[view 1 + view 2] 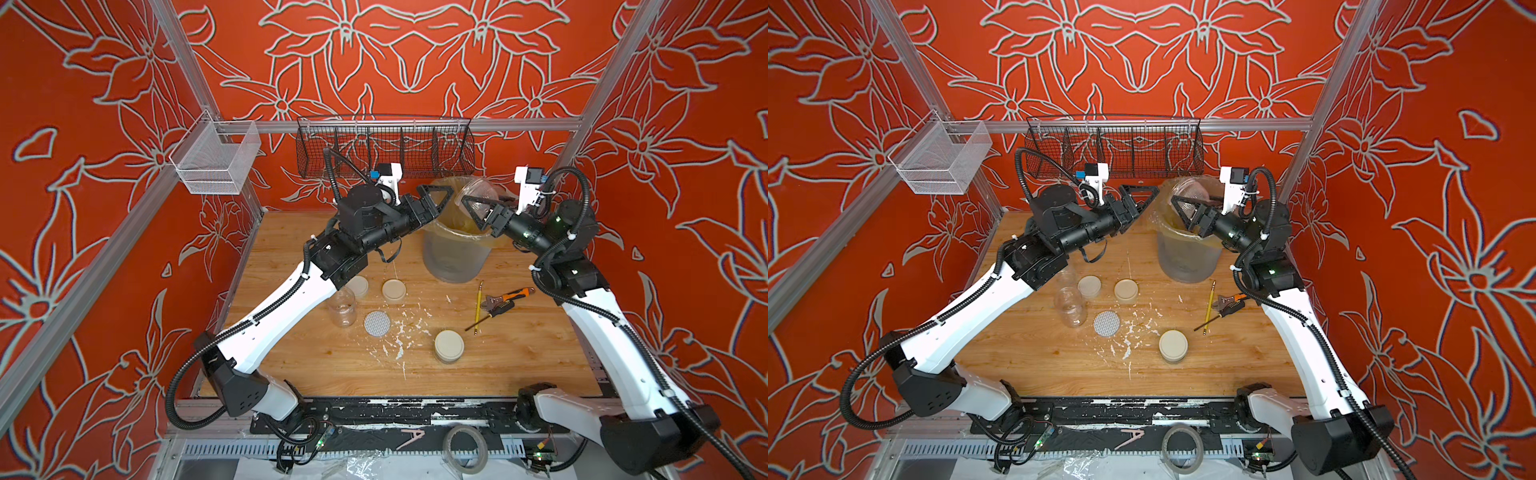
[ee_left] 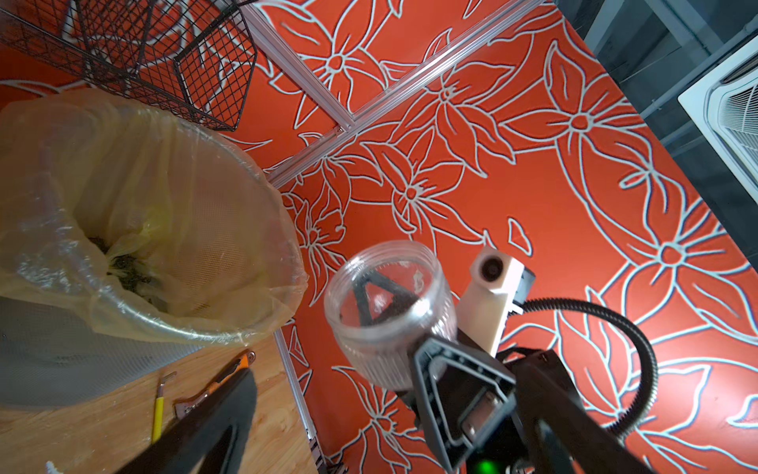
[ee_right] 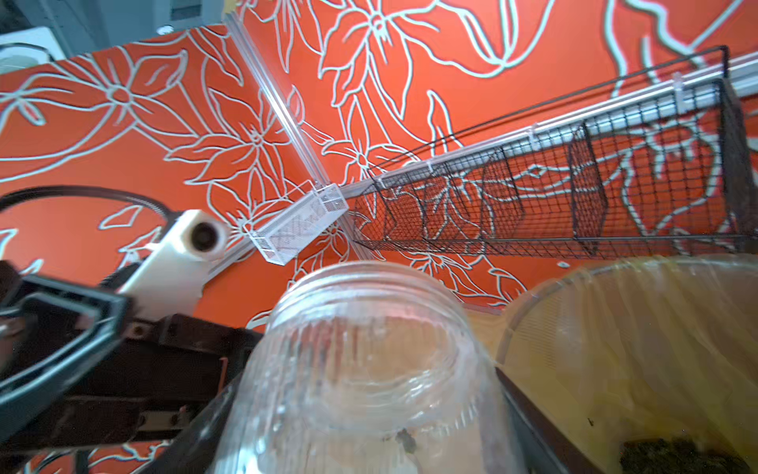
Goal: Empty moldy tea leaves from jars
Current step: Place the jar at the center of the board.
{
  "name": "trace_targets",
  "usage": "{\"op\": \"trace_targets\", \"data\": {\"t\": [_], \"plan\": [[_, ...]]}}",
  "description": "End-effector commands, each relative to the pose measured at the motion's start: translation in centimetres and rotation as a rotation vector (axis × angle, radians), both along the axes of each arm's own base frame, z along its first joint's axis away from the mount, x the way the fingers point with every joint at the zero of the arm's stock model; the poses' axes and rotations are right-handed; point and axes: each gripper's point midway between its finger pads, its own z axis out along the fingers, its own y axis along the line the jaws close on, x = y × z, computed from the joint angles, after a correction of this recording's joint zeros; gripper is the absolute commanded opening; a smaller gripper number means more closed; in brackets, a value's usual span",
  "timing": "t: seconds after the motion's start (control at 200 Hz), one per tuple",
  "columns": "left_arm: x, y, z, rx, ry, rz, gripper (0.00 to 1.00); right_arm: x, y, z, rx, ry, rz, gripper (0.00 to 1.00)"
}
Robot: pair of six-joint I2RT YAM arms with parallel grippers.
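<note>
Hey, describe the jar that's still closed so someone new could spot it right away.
Start at the grey lined bin at the back of the wooden table. Come straight toward the near edge, past the white flakes, to a squat clear jar. It alone wears its cream lid; the other lids lie loose.

Bright, even light fills both top views. The pale wooden tabletop [image 1: 519, 365] carries only soft, faint shadows beneath the arms. Outlines on the red floral wall [image 1: 50, 232] show blue fringing at the left and right frame edges. In the right wrist view, the clear ribbed plastic jar [image 3: 361, 369] is blurred and streaked with white glare.
</note>
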Motion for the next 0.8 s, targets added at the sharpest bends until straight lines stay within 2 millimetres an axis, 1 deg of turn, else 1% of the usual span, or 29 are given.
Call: {"op": "trace_targets", "data": {"t": [0.0, 0.155, 0.325, 0.435, 0.531, 0.616, 0.681, 0.796], "plan": [[-0.6, -0.8, 2.2, -0.053, -0.046, -0.07, 0.97, -3.6, 0.7, 4.4, 0.069, -0.173, 0.111, 0.0], [-1.0, -2.2, 2.8, -0.092, -0.066, -0.155, 0.97, -4.3, 1.6, 4.1, 0.052, -0.173, 0.173, 0.0], [-1.3, -3.5, 3.3, -0.135, -0.067, -0.234, 0.97, -4.3, 2.5, 3.3, 0.036, -0.164, 0.213, 0.0], [-0.9, -4.1, 2.6, -0.137, -0.034, -0.249, 0.97, -4.5, 3.0, 3.3, 0.034, -0.169, 0.24, 0.0], [-0.6, -4.3, 2.2, -0.141, -0.01, -0.252, 0.97, -4.8, 3.6, 3.1, 0.023, -0.175, 0.268, 0.0], [-0.5, -4.3, 2.2, -0.141, -0.011, -0.249, 0.97, -4.9, 4.0, 2.7, 0.007, -0.172, 0.279, 0.0], [-0.5, -4.2, 2.2, -0.138, -0.011, -0.241, 1.0, -5.0, 4.3, 2.3, -0.01, -0.169, 0.286, 0.0], [-0.6, -4.2, 2.1, -0.133, -0.004, -0.246, 0.92, -5.1, 4.8, 1.6, -0.039, -0.167, 0.292, 0.0]]}}
